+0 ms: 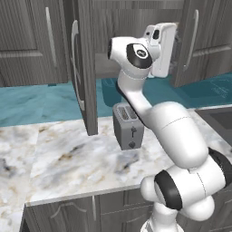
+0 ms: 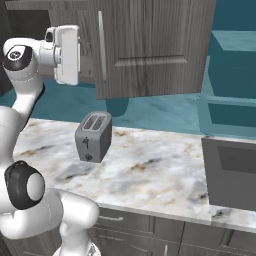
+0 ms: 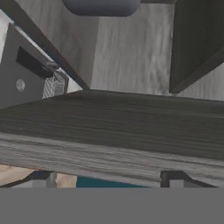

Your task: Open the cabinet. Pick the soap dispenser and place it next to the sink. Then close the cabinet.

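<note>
The cabinet stands open: its left door (image 1: 85, 68) and right door (image 1: 195, 41) swing out over the worktop, and one door (image 2: 150, 45) fills the upper part of the right base view. My gripper (image 3: 107, 179) is open at the free edge of the cabinet's open right door, both fingertips (image 3: 41, 178) close by that edge. Far back on the shelf floor, a rounded grey-blue body cut off by the top edge looks like the soap dispenser (image 3: 101, 5); its pump is out of view. The dark sink (image 2: 232, 172) lies at the right.
A grey two-slot toaster (image 1: 128, 125) stands on the marble worktop (image 1: 59, 154) under the cabinet, just below the arm. A door hinge (image 3: 54, 83) sits at the cabinet's right side. Low grey base units (image 2: 150, 230) run under the worktop.
</note>
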Controlling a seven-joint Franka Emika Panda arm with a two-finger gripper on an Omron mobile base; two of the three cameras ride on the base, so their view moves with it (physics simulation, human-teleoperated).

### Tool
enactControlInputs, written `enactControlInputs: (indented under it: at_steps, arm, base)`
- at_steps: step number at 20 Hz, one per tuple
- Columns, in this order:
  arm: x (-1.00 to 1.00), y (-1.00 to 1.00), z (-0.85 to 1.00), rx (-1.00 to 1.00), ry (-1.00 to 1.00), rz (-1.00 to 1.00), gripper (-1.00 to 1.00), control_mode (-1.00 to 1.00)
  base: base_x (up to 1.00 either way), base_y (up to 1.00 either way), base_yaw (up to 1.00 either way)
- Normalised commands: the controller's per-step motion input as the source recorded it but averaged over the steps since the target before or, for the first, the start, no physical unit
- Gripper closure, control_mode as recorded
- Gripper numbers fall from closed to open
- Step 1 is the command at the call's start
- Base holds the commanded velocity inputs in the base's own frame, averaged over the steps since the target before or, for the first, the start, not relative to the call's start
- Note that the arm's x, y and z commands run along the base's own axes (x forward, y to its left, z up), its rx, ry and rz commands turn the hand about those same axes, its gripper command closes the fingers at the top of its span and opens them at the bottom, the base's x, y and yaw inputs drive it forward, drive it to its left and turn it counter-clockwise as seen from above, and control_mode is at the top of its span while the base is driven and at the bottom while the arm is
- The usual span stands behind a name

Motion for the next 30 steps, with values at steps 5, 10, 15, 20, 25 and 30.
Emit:
enactControlInputs:
  at_steps: [5, 10, 15, 20, 25, 30]
  arm:
    - [0.38, 0.01, 0.00, 0.00, -0.10, 0.00, -1.00, -1.00]
    - [0.47, 0.00, 0.00, 0.00, -0.09, 0.00, -1.00, -1.00]
    - [0.37, -0.41, -0.01, 0.00, -0.02, -0.03, -1.00, -1.00]
    - [0.01, -0.90, 0.00, 0.00, 0.00, -0.10, -1.00, -1.00]
    - [-0.11, -1.00, 0.00, 0.00, 0.00, -0.15, -1.00, -1.00]
    - [-0.33, -1.00, 0.00, 0.00, 0.00, -0.19, -1.00, -1.00]
  base:
    - [0.00, 0.00, 0.00]
    - [0.00, 0.00, 0.00]
    - [0.00, 0.00, 0.00]
    - [0.00, 0.00, 0.00]
    - [0.00, 0.00, 0.00]
    - [0.00, 0.00, 0.00]
